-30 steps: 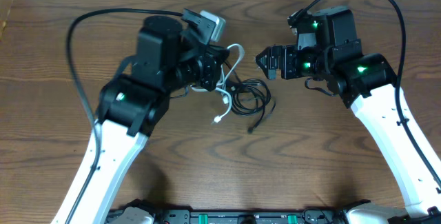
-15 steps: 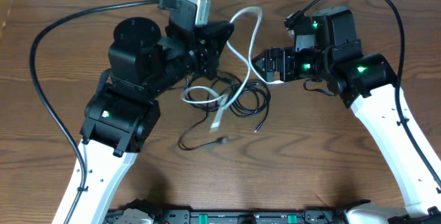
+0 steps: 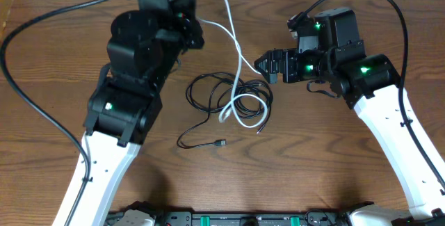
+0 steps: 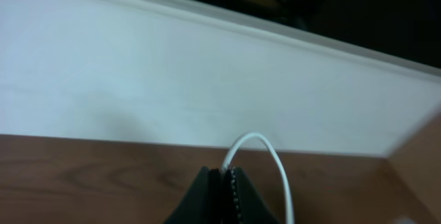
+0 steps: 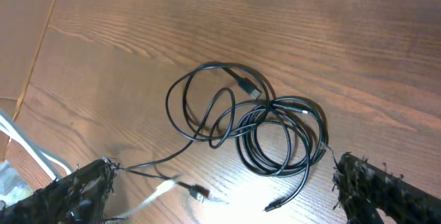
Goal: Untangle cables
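Left gripper (image 4: 222,176) up at the far edge of the table (image 3: 334,170), jaws pinched shut on the white cable (image 3: 236,49), a nip only its wrist view shows. Overhead, that cord hangs down to a loop across the black cables (image 5: 275,138) mid-table. Right gripper (image 3: 268,66) hovers beside them, jaws wide and empty; its wrist view separates two black coils
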Controlling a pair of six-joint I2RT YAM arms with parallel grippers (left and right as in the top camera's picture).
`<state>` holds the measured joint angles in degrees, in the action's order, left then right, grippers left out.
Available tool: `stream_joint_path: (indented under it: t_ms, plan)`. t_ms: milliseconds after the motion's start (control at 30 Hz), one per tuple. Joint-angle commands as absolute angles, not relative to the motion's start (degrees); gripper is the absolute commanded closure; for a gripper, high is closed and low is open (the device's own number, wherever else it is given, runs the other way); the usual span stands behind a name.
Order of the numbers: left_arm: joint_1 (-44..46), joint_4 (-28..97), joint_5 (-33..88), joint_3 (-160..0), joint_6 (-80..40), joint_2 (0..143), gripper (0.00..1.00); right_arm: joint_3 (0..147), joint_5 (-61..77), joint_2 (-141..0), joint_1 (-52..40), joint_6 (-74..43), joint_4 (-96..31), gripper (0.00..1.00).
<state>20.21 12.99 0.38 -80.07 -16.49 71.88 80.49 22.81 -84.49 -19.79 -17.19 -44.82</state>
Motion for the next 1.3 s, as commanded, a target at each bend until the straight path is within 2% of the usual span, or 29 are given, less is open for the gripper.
stream_joint_path:
  t_ms: [0,267,400,533,1267]
  plan:
    - [17.0,8.4,-5.0,-80.6,-15.9,75.4,0.93,80.6,22.0,-84.7,-19.6,-16.6,-45.1,0.01]
    - [12.7,-10.3,-2.2,-80.6,-15.2,80.0,0.93,80.6,20.5,-84.7,-19.6,-16.3,-46.0,0.01]
    - [10.8,-15.5,-2.5,-80.6,-12.3,83.3,0.93,80.6,20.4,-84.7,-19.7,-15.7,-46.1,0.01]
    - [7.3,-15.8,-7.1,-80.6,-12.1,87.2,0.93,80.6,19.9,-84.7,-19.8,-15.6,-46.4,0.01]
    - [-18.6,-15.8,-6.5,-80.6,-10.9,106.1,0.93,80.6,14.9,-84.7,-19.9,-15.6,-47.4,0.01]
